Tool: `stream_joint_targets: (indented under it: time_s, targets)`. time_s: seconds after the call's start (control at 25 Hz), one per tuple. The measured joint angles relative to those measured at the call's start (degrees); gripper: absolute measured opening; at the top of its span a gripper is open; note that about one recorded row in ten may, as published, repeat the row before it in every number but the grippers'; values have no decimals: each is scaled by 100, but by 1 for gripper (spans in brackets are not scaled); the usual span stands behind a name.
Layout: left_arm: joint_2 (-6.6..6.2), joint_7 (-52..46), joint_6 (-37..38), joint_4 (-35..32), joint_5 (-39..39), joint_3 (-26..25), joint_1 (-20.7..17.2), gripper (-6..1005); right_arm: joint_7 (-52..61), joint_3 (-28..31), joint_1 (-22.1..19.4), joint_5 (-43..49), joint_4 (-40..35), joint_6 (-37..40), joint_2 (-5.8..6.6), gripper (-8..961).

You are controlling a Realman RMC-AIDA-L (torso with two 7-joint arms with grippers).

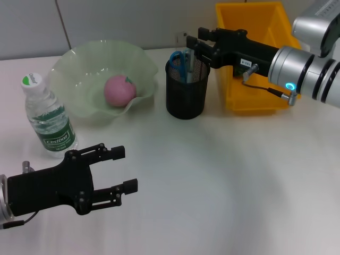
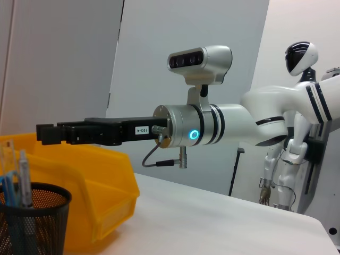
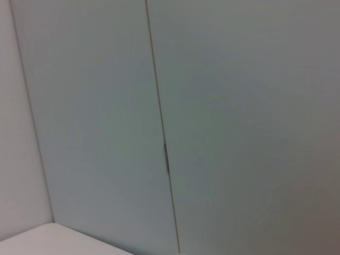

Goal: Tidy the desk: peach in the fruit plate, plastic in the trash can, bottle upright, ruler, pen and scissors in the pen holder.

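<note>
We see right gripper (image 1: 192, 47) over pen holder (image 1: 186, 90), finger state unclear; left gripper (image 1: 123, 169) near-left, fingers spread.

Pink peach (image 1: 119, 90) in pale green plate (image 1: 74, 69); black mesh pen holder (image 1: 186, 95); yellow bin (image 1: 265, 85) at three o'clock.

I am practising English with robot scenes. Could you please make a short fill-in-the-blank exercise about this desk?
1. The pink peach lies in the green ____.
2. The water bottle stands ____ beside the plate.
3. The blue-handled scissors stand in the black mesh ____.
4. The right end effector hovers above the holder, in front of the ____ bin.

Missing words: plate; upright; holder; yellow
</note>
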State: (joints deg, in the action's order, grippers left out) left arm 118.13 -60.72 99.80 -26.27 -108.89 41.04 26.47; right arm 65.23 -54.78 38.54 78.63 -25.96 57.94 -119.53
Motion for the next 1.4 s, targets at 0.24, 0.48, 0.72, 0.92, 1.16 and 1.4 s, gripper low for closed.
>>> stream_joint_targets:
  time_s: [0.24,0.48,0.72,0.92,1.16,1.4]
  targets:
    - [0,-13,-25,0,0,0,-2,770,-37,-29,-109,-223,14,78,-10,519]
    - [-1,-70,-54,9,0,-78,-39,770,-280,-45,-400,-1026,21,707,-8,653]
    - [2,-379,-13,75,10,-219,-110,770,580,-111,-887,-821,-6,2282,121,758]
    - [-18,-615,-44,79,-39,-180,-97,770,1281,-99,-1251,192,-61,3539,484,774]
    - [-29,-927,-262,90,-384,-48,22,770,1874,-60,-1253,1586,2,4013,885,777]
    - [-59,-1113,-289,98,-777,-40,168,770,1824,-50,-1238,2332,-33,3940,866,777]
